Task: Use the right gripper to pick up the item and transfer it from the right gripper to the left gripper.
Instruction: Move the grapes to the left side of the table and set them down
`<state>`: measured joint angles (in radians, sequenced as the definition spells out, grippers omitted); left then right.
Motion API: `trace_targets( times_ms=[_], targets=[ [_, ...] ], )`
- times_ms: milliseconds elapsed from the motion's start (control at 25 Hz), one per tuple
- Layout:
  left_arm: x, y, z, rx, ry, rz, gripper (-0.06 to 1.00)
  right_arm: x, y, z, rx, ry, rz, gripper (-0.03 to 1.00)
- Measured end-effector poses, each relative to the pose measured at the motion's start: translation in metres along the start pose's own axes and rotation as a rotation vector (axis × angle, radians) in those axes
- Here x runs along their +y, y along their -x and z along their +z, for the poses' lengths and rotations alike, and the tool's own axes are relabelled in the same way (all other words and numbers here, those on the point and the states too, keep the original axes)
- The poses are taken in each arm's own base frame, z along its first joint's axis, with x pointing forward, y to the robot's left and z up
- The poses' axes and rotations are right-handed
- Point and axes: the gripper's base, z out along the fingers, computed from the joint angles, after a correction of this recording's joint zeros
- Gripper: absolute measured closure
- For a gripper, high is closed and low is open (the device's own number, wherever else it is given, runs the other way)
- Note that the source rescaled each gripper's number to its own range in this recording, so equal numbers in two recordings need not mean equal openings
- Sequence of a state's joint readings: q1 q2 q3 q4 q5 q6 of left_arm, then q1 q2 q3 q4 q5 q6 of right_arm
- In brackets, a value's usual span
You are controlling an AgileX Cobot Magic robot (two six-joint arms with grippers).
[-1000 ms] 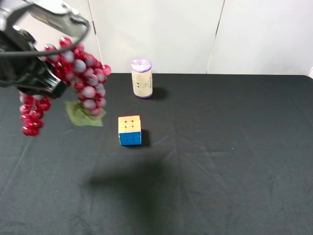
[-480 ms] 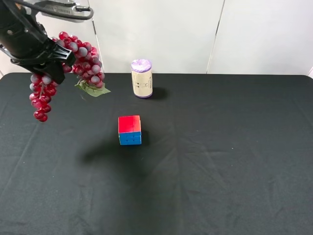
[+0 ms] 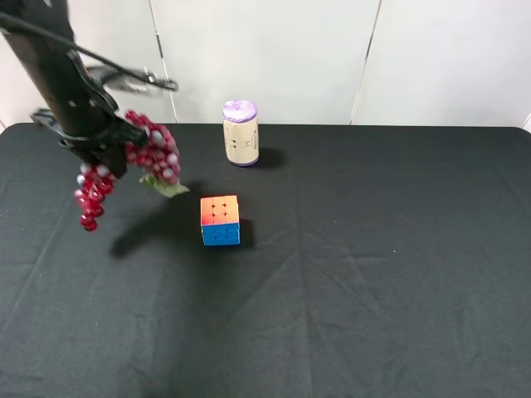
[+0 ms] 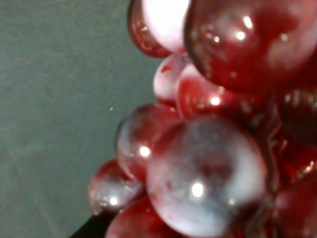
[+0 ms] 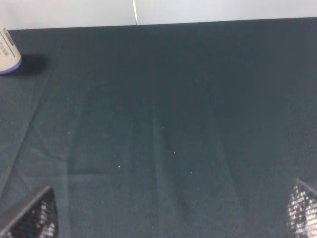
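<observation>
The grape bunch, glossy dark red and frosted pink-grey with a green leaf, hangs from my left gripper above the left side of the black table. One strand dangles lower on the left. The left gripper is shut on the bunch. In the left wrist view the grapes fill the right of the picture up close. My right gripper is open and empty, with only its fingertips showing over bare cloth. It is out of the exterior high view.
A multicoloured puzzle cube stands just right of the hanging grapes. A cream cylinder with a purple lid stands at the back; its edge shows in the right wrist view. The black tablecloth covers the table.
The left arm has carried the grapes down and to the right, closer to the table and the cube. The cube and cylinder have not moved.
</observation>
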<state>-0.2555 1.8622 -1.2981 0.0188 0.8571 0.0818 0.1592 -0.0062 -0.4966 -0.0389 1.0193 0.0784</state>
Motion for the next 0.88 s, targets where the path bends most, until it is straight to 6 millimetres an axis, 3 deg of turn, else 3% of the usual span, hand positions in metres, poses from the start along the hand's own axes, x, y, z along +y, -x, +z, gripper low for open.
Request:
trace_targets(
  times_ms=[160, 400, 440, 520, 560, 640, 800, 880],
  targets=[
    [0.0, 0.007, 0.026, 0.011, -0.01, 0.013, 0.94, 0.0, 0.0, 0.0, 0.0, 0.0, 0.0, -0.03],
    [0.0, 0.012, 0.038, -0.003, -0.013, 0.01, 0.94, 0.0, 0.0, 0.0, 0.0, 0.0, 0.0, -0.03],
    [0.0, 0.012, 0.038, -0.004, -0.013, 0.01, 0.89, 0.0, 0.0, 0.0, 0.0, 0.0, 0.0, -0.03],
    [0.001, 0.012, 0.038, -0.006, -0.007, 0.015, 0.55, 0.0, 0.0, 0.0, 0.0, 0.0, 0.0, -0.03],
    [0.001, 0.012, 0.038, -0.008, -0.003, 0.012, 0.34, 0.0, 0.0, 0.0, 0.0, 0.0, 0.0, -0.03],
    [0.002, 0.012, 0.038, -0.006, 0.003, 0.009, 0.09, 0.0, 0.0, 0.0, 0.0, 0.0, 0.0, -0.03],
    [0.002, 0.012, 0.026, 0.022, 0.011, 0.017, -0.03, 0.0, 0.0, 0.0, 0.0, 0.0, 0.0, -0.03],
    [0.002, 0.01, 0.007, 0.033, 0.01, 0.018, -0.05, 0.0, 0.0, 0.0, 0.0, 0.0, 0.0, -0.03]
  ],
)
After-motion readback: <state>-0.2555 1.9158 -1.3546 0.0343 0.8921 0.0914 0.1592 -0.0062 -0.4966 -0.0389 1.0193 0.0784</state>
